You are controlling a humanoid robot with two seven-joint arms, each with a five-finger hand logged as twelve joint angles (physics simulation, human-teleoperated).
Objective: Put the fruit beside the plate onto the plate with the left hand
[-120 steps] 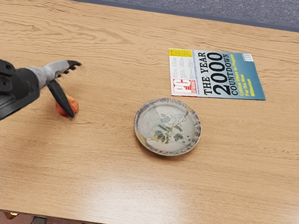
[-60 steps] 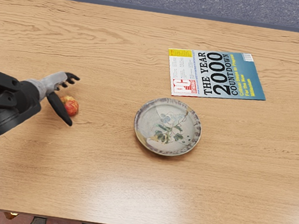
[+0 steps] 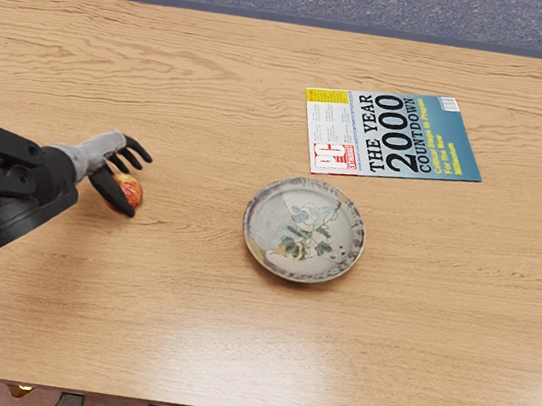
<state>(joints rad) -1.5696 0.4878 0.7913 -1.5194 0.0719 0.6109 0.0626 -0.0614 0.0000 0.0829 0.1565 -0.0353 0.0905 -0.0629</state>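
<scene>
Clearly the step in hand was the grasp. The left hand reached in from the left side of the bench, its dark fingers spread and lightly curled over the far side of the fruit, with the thumb crossing its near-left side. The hand looked cupped about the fruit but not yet clamped on it. The fruit, small, round and red-orange with a smooth skin, sat on the bench well to the left of the plate.

Next, the fingers would probably need to close firmly, since a round fruit could roll away, then lift and carry it right.

The plate was round, shallow, grey glazed ceramic with a leafy pattern. A flat glossy magazine lay beyond it. The bench was pale grained wood.
</scene>
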